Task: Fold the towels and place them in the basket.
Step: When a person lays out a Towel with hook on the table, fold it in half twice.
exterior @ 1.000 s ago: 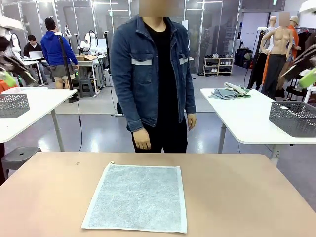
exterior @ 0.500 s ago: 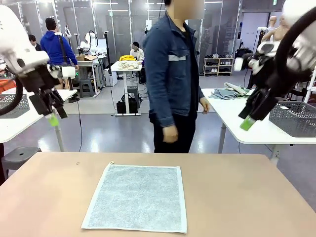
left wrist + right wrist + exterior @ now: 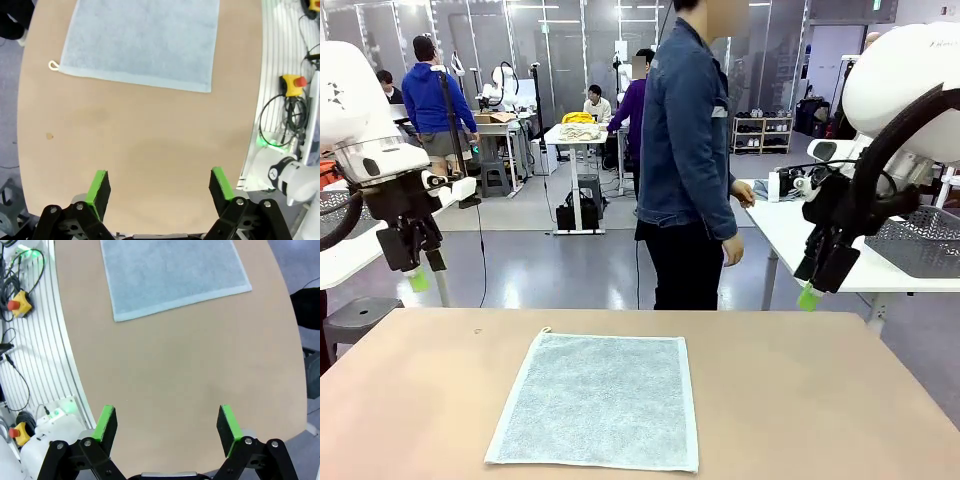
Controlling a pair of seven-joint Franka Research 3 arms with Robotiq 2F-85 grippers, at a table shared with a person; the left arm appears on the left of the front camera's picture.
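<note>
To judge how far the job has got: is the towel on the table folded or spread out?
Spread out. The towel lies flat on the table in one layer, all four edges visible, no crease.

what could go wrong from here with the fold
The towel lies flat on the table, so the open left gripper or right gripper could scrape the top or miss the thin edge. The person stands close to the right arm; a wide swing might come near them.

Tan table (image 3: 810,400) with one towel (image 3: 598,400) on it.
The pale blue-grey towel lies flat and unfolded near the middle, its corner loop (image 3: 546,330) at the far left corner.
</note>
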